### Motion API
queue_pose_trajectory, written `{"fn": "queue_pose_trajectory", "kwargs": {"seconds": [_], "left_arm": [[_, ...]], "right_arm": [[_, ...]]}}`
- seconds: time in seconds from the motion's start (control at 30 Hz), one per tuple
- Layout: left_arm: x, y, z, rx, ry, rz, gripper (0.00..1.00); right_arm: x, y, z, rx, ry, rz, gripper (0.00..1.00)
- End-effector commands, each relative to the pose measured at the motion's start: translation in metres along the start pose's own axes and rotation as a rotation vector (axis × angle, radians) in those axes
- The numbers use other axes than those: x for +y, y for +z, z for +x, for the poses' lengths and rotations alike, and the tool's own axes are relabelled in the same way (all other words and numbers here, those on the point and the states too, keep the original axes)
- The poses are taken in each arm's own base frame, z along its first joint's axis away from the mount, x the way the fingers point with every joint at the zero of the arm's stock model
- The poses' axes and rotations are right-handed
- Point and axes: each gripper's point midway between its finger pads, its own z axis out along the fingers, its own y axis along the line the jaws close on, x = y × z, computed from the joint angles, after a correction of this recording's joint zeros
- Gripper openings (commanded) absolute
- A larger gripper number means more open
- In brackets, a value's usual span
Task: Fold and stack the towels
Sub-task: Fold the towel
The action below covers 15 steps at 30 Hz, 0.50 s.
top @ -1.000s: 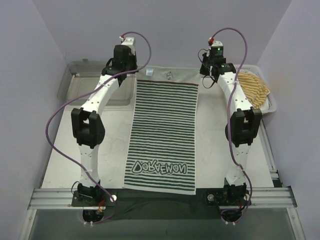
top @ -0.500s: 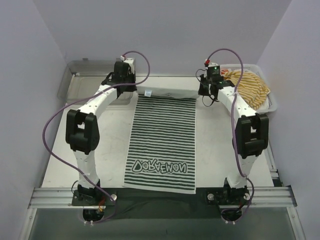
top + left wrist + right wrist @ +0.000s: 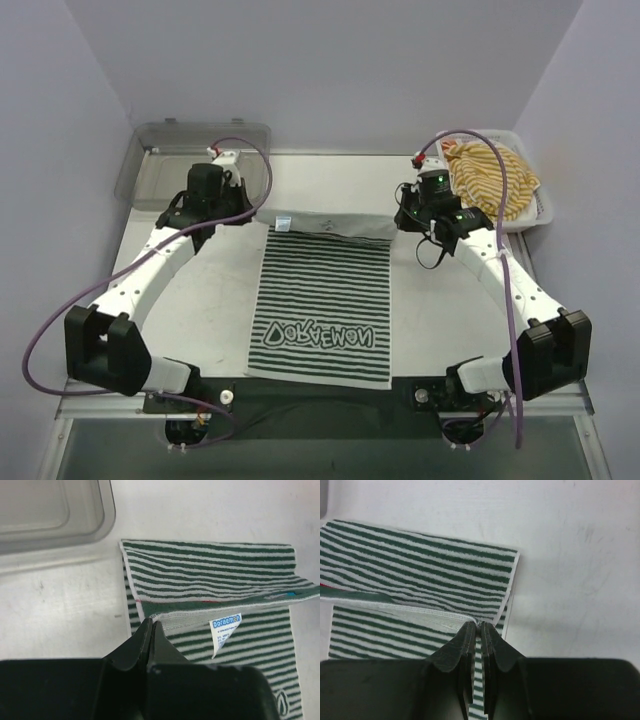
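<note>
From above, the green towel (image 3: 322, 300) lies lengthwise down the middle of the table (image 3: 210, 290), its far edge raised and doubled toward me. The yellow towel (image 3: 495, 178) sits in the basket (image 3: 541, 212) at the far right corner.

Left wrist: my left gripper (image 3: 150, 625) is pinched shut on the towel's far left corner, lifted to carry the fold.

Right wrist: my right gripper (image 3: 479, 626) is clamped on the far right corner, which I judge keeps the fold square.

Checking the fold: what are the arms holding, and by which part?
The green-and-white striped towel: left fingers pinch the left corner of its folded-over hem edge, right fingers the right corner.
</note>
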Motion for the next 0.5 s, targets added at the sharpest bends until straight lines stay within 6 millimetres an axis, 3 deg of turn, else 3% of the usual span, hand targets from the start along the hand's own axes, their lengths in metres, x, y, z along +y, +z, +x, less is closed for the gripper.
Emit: {"fn": "queue_pose_trajectory", "kwargs": {"seconds": [0.0, 0.1, 0.13, 0.17, 0.27, 0.4, 0.47], "left_arm": [[0.002, -0.018, 0.052, 0.111, -0.073, 0.025, 0.0], [-0.003, -0.026, 0.079, 0.162, -0.115, 0.065, 0.0], [0.001, -0.025, 0.098, 0.204, -0.13, 0.06, 0.0], [0.001, -0.025, 0.107, 0.224, -0.138, 0.061, 0.0], [0.0, -0.021, 0.139, 0.312, -0.165, 0.064, 0.0], [0.0, -0.002, 0.179, 0.446, -0.204, 0.038, 0.0], [0.0, 0.007, 0.186, 0.469, -0.217, 0.032, 0.0]], "right_arm": [[-0.004, -0.011, 0.045, 0.119, 0.078, 0.006, 0.0], [0.006, -0.013, 0.085, 0.22, 0.146, -0.047, 0.0], [0.009, -0.013, 0.094, 0.247, 0.17, -0.058, 0.0], [0.009, -0.01, 0.113, 0.296, 0.18, -0.054, 0.0], [0.012, -0.003, 0.144, 0.38, 0.196, -0.051, 0.0], [0.014, 0.015, 0.169, 0.453, 0.232, -0.047, 0.0], [0.014, 0.027, 0.178, 0.481, 0.241, -0.039, 0.0]]}}
